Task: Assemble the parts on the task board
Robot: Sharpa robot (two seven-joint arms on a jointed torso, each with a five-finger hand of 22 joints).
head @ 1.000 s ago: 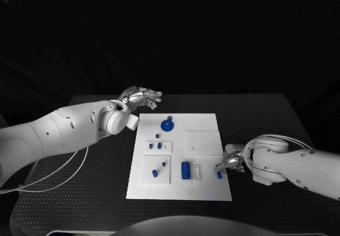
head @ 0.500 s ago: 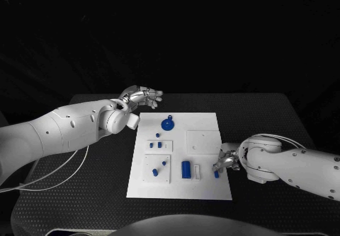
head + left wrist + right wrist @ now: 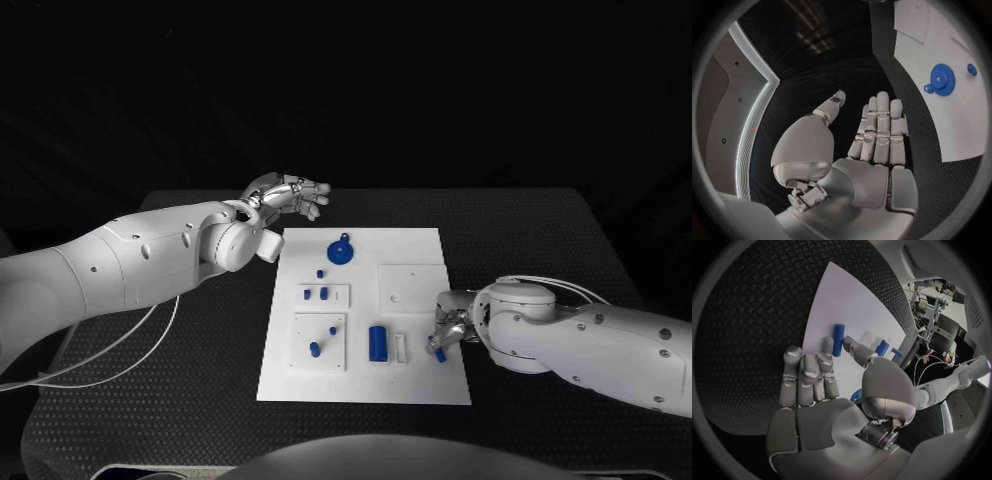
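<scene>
Right hand holding a blue peg between thumb and finger — plainer from its wrist; left hand loose, holding nothing.

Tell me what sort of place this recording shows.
Probably a robotics lab test bench: a white task board with small blue parts like a gear lies on a black table, in dark surroundings, with cabled equipment visible in the right wrist view.
</scene>
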